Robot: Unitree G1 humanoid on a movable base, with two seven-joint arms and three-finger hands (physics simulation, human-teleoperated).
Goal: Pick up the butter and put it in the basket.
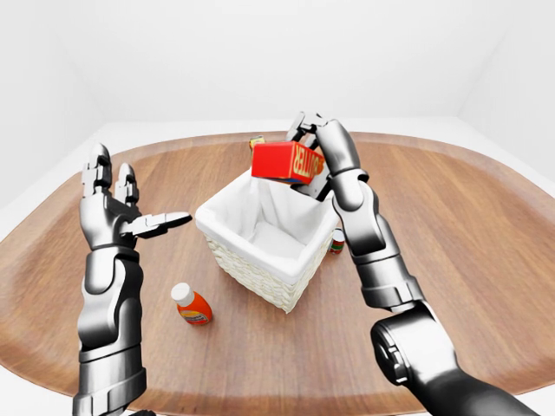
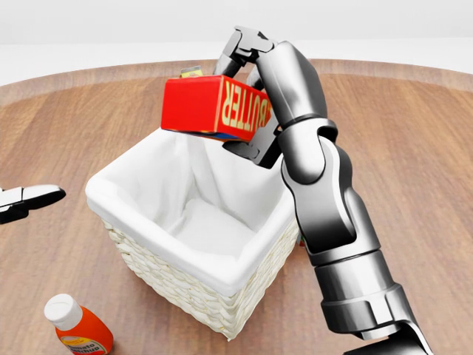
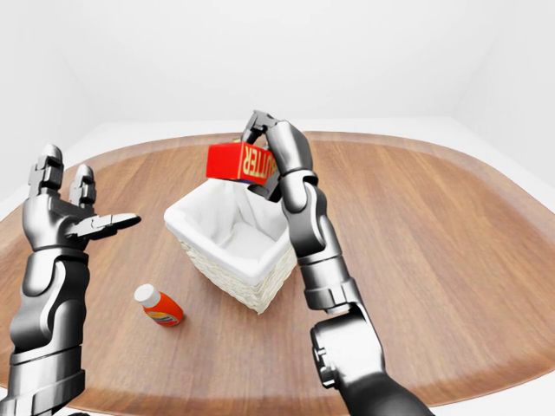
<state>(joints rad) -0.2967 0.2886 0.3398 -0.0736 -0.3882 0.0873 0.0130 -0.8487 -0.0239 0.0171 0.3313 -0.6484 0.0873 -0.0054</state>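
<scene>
My right hand (image 2: pixel 247 55) holds the red butter (image 2: pixel 214 108) box in the air, fingers (image 2: pixel 235 46) wrapped over its top edge. The box hangs above the top-left part of the white-lined basket (image 2: pixel 194 275) in the head view, tilted, not yet inside. To finish well, I judge I should bring the box down over the middle of the lining and release low, so it cannot clip the rim. My right arm rises from lower right, elbow bent, wrist curled inward. My left hand (image 1: pixel 108 208) is raised off to the left over the bench (image 2: pixel 414 148), fingers spread, empty.
</scene>
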